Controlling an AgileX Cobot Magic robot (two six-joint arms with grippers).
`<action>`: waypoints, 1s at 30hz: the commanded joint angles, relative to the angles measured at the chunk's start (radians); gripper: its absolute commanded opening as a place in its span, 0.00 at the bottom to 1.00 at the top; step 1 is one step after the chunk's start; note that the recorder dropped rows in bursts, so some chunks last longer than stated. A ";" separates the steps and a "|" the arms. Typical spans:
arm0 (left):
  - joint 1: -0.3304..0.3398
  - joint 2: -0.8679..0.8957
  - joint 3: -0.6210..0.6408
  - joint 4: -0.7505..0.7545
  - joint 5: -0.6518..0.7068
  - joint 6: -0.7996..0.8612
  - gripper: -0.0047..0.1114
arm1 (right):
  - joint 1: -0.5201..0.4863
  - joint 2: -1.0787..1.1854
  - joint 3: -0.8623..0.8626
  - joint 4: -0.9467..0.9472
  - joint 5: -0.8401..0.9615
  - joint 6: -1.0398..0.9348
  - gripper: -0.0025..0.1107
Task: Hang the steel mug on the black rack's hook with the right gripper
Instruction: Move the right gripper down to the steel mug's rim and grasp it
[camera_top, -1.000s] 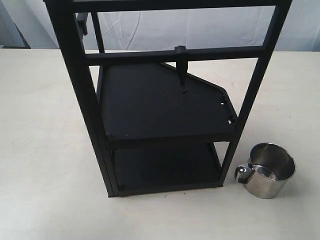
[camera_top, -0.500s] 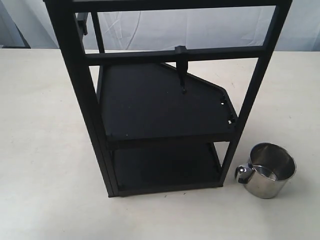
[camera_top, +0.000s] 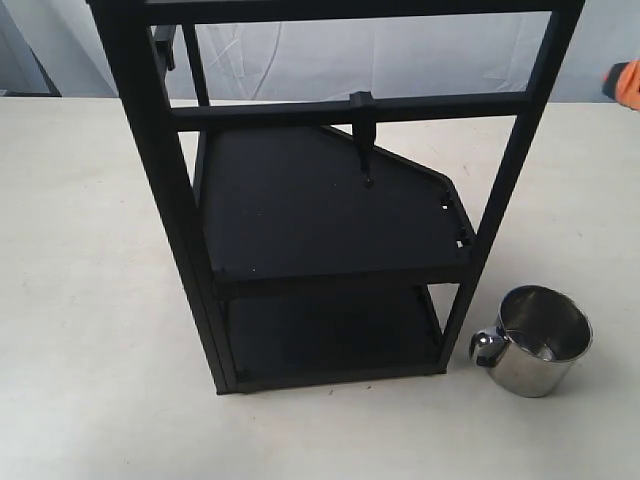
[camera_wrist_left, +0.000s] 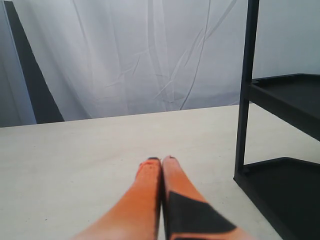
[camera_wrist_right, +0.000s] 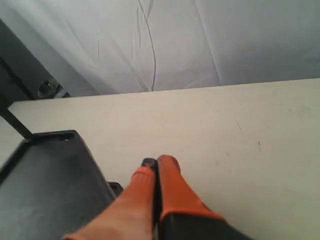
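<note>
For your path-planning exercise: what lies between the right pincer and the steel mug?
In the exterior view, the right pincer shows only at the right edge, and the steel mug stands below it by the black rack. Only bare table lies between.

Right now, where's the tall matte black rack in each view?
Exterior view: the tall matte black rack fills the centre, with the shiny steel mug beside its lower right post.
Left wrist view: one post and two shelves at the right edge.
Right wrist view: a shelf corner at lower left.
Shared landmark: the pale tabletop under the rack.
</note>
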 joint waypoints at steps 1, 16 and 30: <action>-0.005 -0.005 0.000 -0.001 -0.005 -0.002 0.05 | 0.011 0.113 -0.073 -0.013 0.263 -0.214 0.01; -0.005 -0.005 0.000 -0.001 -0.005 -0.002 0.05 | 0.130 0.223 -0.123 1.960 1.511 -1.985 0.01; -0.005 -0.005 0.000 -0.001 -0.005 -0.002 0.05 | 0.133 0.339 -0.091 2.126 1.550 -2.153 0.39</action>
